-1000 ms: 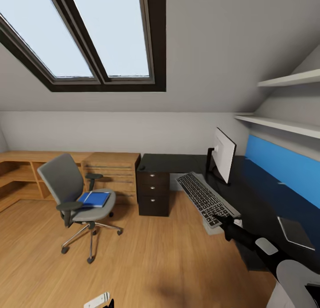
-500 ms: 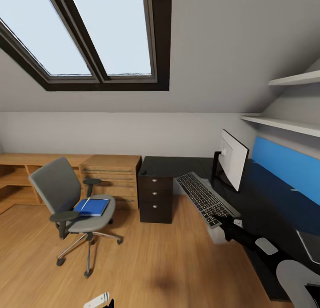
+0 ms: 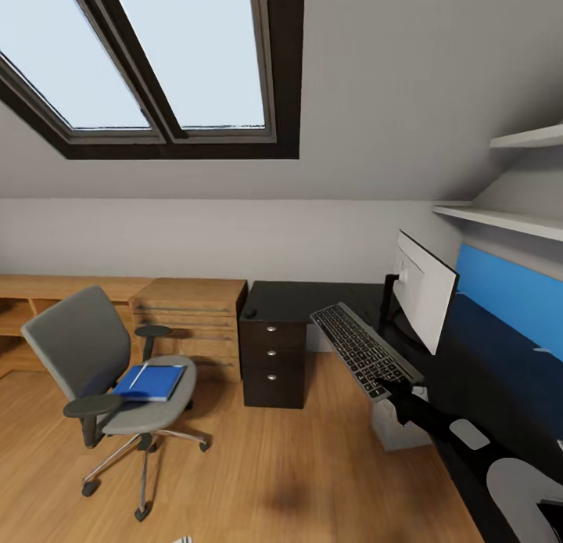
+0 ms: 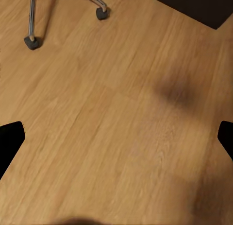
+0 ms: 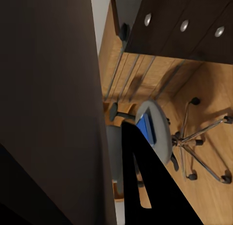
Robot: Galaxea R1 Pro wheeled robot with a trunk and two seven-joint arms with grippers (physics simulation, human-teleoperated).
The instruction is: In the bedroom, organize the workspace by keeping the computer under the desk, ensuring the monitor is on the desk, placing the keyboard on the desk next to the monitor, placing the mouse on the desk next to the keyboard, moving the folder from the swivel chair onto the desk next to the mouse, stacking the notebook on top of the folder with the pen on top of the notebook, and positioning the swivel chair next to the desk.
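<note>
My right gripper (image 3: 388, 386) is shut on the near end of the keyboard (image 3: 358, 349), holding it tilted in the air beside the desk (image 3: 313, 296). In the right wrist view the keyboard's dark underside (image 5: 48, 89) lies against a black finger (image 5: 143, 181). The monitor (image 3: 427, 293) stands on the desk. A light grey computer (image 3: 397, 430) sits on the floor below the keyboard. The blue folder (image 3: 148, 382) lies on the swivel chair (image 3: 82, 347). A small black mouse (image 3: 250, 314) rests at the desk's left corner. My left gripper (image 4: 116, 137) hangs open above the floor. The notebook and pen are out of view.
A black drawer unit (image 3: 271, 355) stands under the desk's left end, with low wooden shelving (image 3: 188, 316) beside it. The blue back panel (image 3: 508, 293) and white wall shelves (image 3: 500, 218) run along the right. Wooden floor (image 3: 258, 465) lies between chair and desk.
The camera has moved, so the chair slid left and the monitor right in the picture. The keyboard stays in my right gripper in the same pose.
</note>
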